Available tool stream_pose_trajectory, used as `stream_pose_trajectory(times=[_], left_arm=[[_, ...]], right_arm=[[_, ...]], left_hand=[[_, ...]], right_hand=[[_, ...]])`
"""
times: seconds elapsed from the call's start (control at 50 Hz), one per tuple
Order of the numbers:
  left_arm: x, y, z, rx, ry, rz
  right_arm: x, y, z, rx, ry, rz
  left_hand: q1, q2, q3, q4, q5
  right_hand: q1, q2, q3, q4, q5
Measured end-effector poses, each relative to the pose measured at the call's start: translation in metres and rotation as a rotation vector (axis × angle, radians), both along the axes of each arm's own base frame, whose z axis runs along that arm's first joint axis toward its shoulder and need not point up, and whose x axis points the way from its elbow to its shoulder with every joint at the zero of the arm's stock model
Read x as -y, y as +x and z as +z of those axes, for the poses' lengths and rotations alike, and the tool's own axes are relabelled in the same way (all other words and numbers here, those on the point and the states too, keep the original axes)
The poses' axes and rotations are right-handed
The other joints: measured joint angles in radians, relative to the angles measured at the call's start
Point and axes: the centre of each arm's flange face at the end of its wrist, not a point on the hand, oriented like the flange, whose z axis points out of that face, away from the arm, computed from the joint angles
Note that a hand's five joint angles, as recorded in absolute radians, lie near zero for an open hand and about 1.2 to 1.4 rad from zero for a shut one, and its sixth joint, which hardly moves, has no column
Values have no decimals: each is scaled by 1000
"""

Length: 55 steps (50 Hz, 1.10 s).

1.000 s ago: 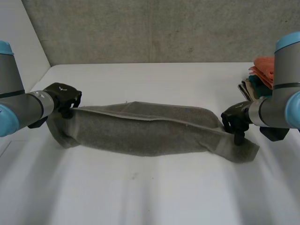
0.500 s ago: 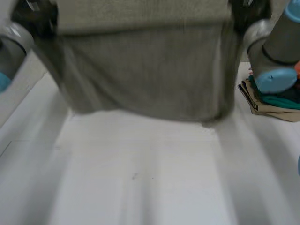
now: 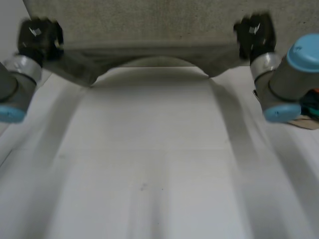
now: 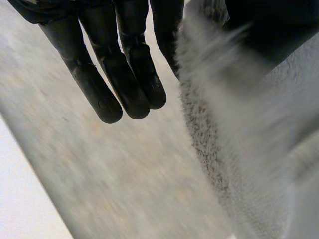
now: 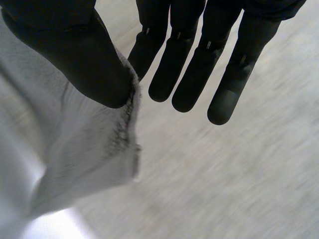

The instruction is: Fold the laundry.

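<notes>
A grey towel [image 3: 149, 52] hangs spread in the air between my two hands, its lower edge arching upward in the middle above the far part of the white table [image 3: 149, 174]. My left hand [image 3: 40, 37] holds one upper corner. In the left wrist view the thumb pinches the towel [image 4: 239, 149] against the side of the left hand [image 4: 124, 74], whose other fingers stay straight. My right hand [image 3: 254, 32] holds the other upper corner. In the right wrist view its thumb presses the towel's edge [image 5: 75, 149] against a finger of the right hand [image 5: 199, 64].
A stack of folded laundry [image 3: 311, 107] lies at the table's right edge, behind my right arm [image 3: 281, 84]. A grey wall stands behind the table. My left arm [image 3: 12, 89] reaches in over the table's left edge.
Both hands have lifted the towel off the table and stretched it wide. Since half a second ago it has swung up toward the wall.
</notes>
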Motion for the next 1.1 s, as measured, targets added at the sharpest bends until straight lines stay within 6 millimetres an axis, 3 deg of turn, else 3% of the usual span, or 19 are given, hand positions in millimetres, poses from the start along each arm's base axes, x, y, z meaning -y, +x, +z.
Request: stream_pose_trajectory(times=[0.08, 0.14, 0.18, 0.26, 0.34, 0.36, 0.38, 0.5, 0.56, 0.62, 0.68, 0.74, 0.88, 0.96, 1.1], left_arm=[[-16, -5, -49, 79, 117, -61], [-33, -8, -76, 143, 196, -103], [-44, -8, -88, 187, 246, -125], [-72, -5, -102, 289, 352, -151], [-99, 2, -99, 385, 451, -159], [-118, 6, -93, 446, 522, -167], [-121, 7, -92, 456, 533, -169], [-196, 20, -69, 651, 811, -255], [-226, 23, -60, 736, 913, -330], [-237, 23, -54, 796, 936, -382], [-234, 21, -51, 827, 902, -394], [-216, 17, -52, 827, 840, -366], [-165, 6, -60, 764, 766, -262], [-131, -1, -66, 715, 756, -167], [-94, -9, -74, 655, 739, -72]], right_arm=[[-12, -6, -53, -84, 199, 0], [-24, -12, -79, -145, 320, -3], [-35, -18, -92, -189, 398, -7], [-57, -30, -99, -265, 516, -16], [-80, -44, -88, -328, 595, -26], [-96, -53, -80, -373, 641, -32], [-98, -55, -78, -381, 648, -33], [-151, -89, -60, -592, 805, -22], [-167, -98, -57, -682, 852, 12], [-173, -101, -58, -721, 865, 42], [-170, -99, -61, -721, 864, 54], [-162, -95, -66, -702, 852, 53], [-118, -73, -78, -571, 744, -3], [-80, -56, -81, -459, 609, -44], [-36, -27, -84, -353, 398, -53]], left_hand=[[0, 0, 0, 0, 0], [0, 0, 0, 0, 0], [0, 0, 0, 0, 0], [0, 0, 0, 0, 0], [0, 0, 0, 0, 0], [0, 0, 0, 0, 0], [0, 0, 0, 0, 0], [0, 0, 0, 0, 0], [0, 0, 0, 0, 0], [0, 0, 0, 0, 0], [0, 0, 0, 0, 0], [0, 0, 0, 0, 0], [0, 0, 0, 0, 0], [0, 0, 0, 0, 0], [0, 0, 0, 0, 0]], right_hand=[[0, 0, 0, 0, 0], [0, 0, 0, 0, 0], [0, 0, 0, 0, 0], [0, 0, 0, 1, 0], [0, 0, 0, 1, 0], [0, 0, 0, 1, 0], [0, 0, 0, 1, 0], [0, 0, 0, 1, 4], [0, 0, 0, 1, 4], [0, 0, 0, 1, 4], [0, 0, 0, 1, 4], [0, 0, 0, 1, 4], [0, 0, 0, 1, 5], [0, 0, 0, 1, 5], [0, 0, 0, 1, 5]])
